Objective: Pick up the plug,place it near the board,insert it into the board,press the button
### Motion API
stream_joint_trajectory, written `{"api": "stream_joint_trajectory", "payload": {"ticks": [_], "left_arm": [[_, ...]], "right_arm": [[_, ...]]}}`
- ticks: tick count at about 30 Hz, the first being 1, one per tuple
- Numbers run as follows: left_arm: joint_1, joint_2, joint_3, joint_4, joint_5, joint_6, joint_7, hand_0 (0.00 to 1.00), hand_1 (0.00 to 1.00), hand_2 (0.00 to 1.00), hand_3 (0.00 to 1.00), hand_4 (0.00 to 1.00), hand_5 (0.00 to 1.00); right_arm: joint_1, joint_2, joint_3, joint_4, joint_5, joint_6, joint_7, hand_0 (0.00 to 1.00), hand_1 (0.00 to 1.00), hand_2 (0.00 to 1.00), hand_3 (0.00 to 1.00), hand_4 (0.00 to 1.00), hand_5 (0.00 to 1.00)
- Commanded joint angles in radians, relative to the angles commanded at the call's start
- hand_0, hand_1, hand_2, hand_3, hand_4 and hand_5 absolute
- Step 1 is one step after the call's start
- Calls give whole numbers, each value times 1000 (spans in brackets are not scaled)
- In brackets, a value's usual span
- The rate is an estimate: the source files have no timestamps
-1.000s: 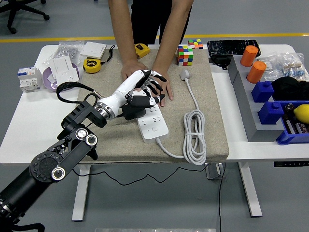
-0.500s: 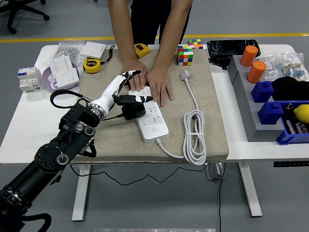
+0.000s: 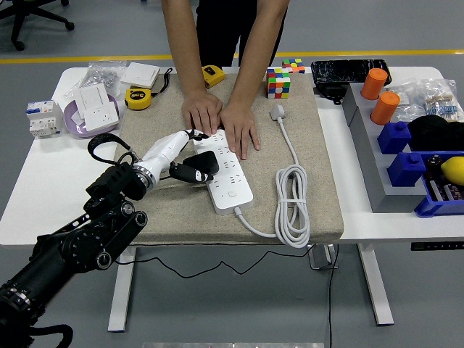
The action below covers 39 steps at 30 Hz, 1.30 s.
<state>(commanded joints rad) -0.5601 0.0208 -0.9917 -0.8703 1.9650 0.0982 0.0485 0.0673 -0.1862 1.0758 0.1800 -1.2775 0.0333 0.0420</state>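
Moved: my left hand (image 3: pixel 177 156) has drawn back toward me, off the person's hands (image 3: pixel 221 119).
Grip: my fingers are closed around the black plug (image 3: pixel 201 162).
Plug: at the white power strip's (image 3: pixel 226 174) left edge.
Person: both palms flat on the strip's far end.

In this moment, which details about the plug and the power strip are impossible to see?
- Head view: the black plug hides its own prongs, so whether they sit in the power strip is unclear.
- The strip's far end lies under the person's hands.
- The strip's button is too small to read.
- The left hand partly covers the plug, so its grip is unclear.
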Motion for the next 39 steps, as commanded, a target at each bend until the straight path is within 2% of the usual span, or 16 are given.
{"api": "stream_joint_trajectory", "payload": {"ticks": [1, 6, 7, 12, 13, 19, 30, 39], "left_arm": [[0, 0, 2, 0, 3, 7, -1, 464, 553, 572, 588, 998, 196], [0, -1, 6, 4, 14, 34, -6, 464, 553, 572, 588, 998, 196], [0, -2, 8, 5, 15, 39, -7, 370, 442, 541, 558, 848, 123], [0, -1, 11, 8, 42, 52, -8, 370, 442, 541, 558, 848, 123], [0, -1, 12, 8, 47, 54, -8, 325, 377, 516, 551, 782, 70], [-4, 0, 11, 5, 69, 51, -8, 314, 356, 500, 541, 765, 53], [-4, 7, 16, -1, 91, 17, -1, 312, 351, 492, 536, 756, 53], [2, 18, 12, -26, 25, -19, -10, 316, 365, 469, 523, 756, 56]], "right_arm": [[0, 0, -1, 0, 1, 0, 0, 942, 888, 834, 838, 998, 948], [1, -1, -4, 0, 4, 0, 1, 942, 888, 834, 838, 998, 948], [1, -1, -4, 0, 3, 0, 1, 942, 887, 834, 838, 998, 947], [1, -2, 1, 0, -1, 0, 0, 942, 887, 834, 838, 998, 947], [1, -2, 2, 0, -1, 0, 0, 941, 888, 834, 839, 998, 947], [3, -2, 2, 0, 1, -1, 1, 942, 887, 834, 839, 998, 947], [3, -1, 4, 0, 1, -1, 1, 941, 888, 834, 839, 998, 947], [2, 0, 5, 0, 1, -1, 1, 941, 888, 833, 839, 998, 947]]}}
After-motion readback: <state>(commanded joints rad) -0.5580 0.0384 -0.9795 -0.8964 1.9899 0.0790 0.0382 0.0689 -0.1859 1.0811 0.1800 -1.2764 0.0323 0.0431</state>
